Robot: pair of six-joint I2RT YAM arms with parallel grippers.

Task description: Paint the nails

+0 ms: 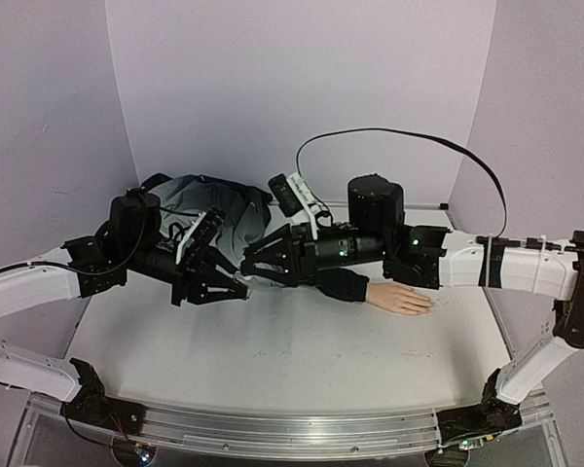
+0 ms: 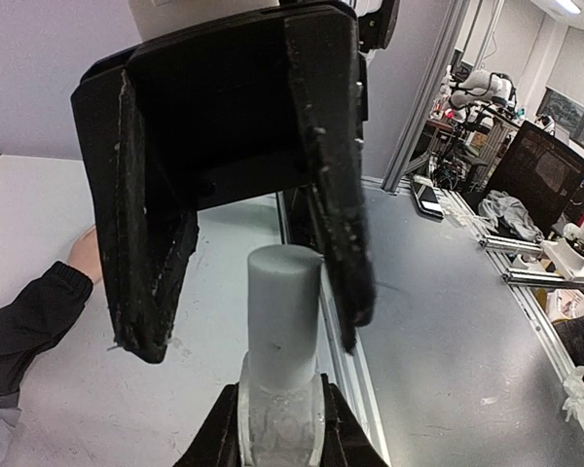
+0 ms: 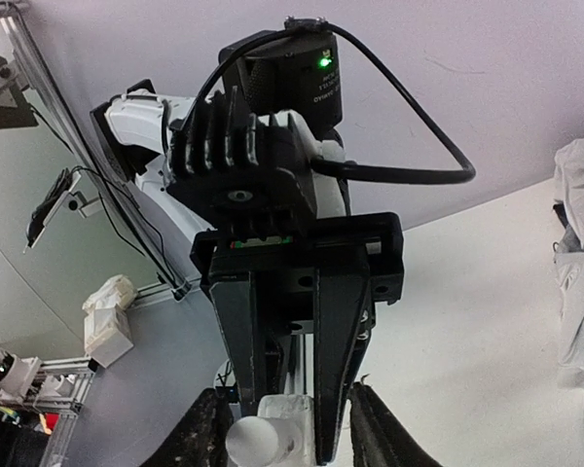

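Frankly, you do not grip the nails (image 1: 425, 305) at all. They are the tiny fingertip ends of the pale flesh-coloured mannequin hand (image 1: 399, 297), which lies on the white bench (image 1: 273, 360). It pokes out of a dark grey jacket sleeve (image 1: 343, 284), to the right of both pincers and apart from them. Judge the hand as light, hard and smooth, so it will likely skid under a sideways push, and the soft sleeve anchors it little. If you must steady it, press at the cuff, never on the fingers, and let only bristles touch the tips, lightly. What you do take hold of is the small whitish bottle (image 2: 280, 418), probably glass, slick and breakable. The left pincer (image 2: 282, 433) is pressed tight on its body. Its tall pale grey cylindrical cap (image 2: 282, 311) points out between the spread fingers of the right pincer (image 3: 287, 433), which bracket it without clearly touching. Take that cap squarely on its straight smooth sides, deep enough that it cannot slip when you twist; the brush presumably hangs under it. As for looks, from overhead the nails are too small to make out. The fingers show one even pale tone with no polish that you can tell, and the left wrist view catches only the hand's edge.
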